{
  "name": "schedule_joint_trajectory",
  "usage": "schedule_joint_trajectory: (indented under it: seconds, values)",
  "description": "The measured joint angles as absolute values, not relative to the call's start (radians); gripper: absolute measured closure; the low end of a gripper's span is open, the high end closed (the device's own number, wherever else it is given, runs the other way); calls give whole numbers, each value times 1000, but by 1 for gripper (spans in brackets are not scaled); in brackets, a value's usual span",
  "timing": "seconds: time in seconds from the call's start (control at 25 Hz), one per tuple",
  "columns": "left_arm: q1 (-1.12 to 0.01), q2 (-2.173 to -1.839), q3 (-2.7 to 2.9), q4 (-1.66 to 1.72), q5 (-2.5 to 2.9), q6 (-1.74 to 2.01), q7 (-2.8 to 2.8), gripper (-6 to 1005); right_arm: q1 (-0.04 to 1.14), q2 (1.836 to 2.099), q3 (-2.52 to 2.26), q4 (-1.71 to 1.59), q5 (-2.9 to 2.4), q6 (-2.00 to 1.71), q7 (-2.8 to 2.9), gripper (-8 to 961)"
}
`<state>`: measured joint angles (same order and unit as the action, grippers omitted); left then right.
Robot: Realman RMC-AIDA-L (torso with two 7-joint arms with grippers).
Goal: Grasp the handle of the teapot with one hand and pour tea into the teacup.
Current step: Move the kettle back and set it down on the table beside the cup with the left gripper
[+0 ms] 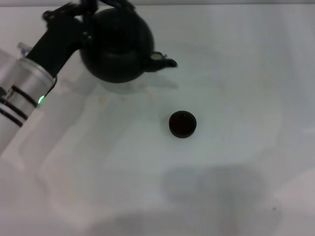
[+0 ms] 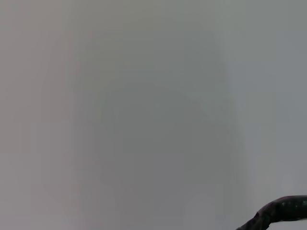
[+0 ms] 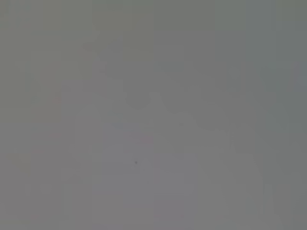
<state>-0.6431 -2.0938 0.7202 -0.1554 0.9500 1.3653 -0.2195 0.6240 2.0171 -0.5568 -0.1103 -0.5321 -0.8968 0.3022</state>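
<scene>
One arm works here: the left arm [image 1: 34, 73] reaches in from the left edge of the head view up to the top of the teapot [image 1: 117, 46]. The left gripper [image 1: 81, 14] is at the handle [image 1: 110, 4], which rises over the pot at the top edge of the view. The fingers are dark against the dark pot, but they are closed on the handle. In the left wrist view only a short piece of the rough handle [image 2: 280, 211] shows at one corner, over plain pale surface.

The teapot is at the far left part of the white tabletop [image 1: 236, 172]. Its spout [image 1: 162, 61] points to the right. The cup [image 1: 182, 124] stands alone near the middle, nearer to the robot and to the right of the spout, apart from the pot. Nothing stands between spout and cup. The tabletop around the cup is bare on all sides, with wide room to the right and front.

The right gripper is not seen; its wrist view shows only flat grey.
</scene>
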Motion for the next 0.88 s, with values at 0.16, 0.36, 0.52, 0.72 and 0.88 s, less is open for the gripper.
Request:
schedule_joint_trajectory:
  seconds: [0.16,0.36,0.52,0.72,0.88]
  values:
    - [-629,-2093,604,-227,948,1366,-220,894,622,2017,-557,-114,-532,-897,302,122]
    - [-594,-2094,477,-293,952,1366,-220,894,625,2014,-557,-119,-532,-896,302,122]
    - [-586,-2095,457,-310,955,1366,-219,894,628,2011,-557,-129,-531,-895,301,122]
    - [-572,-2095,402,-325,960,1361,-212,894,628,2010,-557,-140,-531,-894,299,123]
    - [-563,-2094,389,-327,959,1346,-212,894,625,2010,-557,-144,-531,-893,301,123]
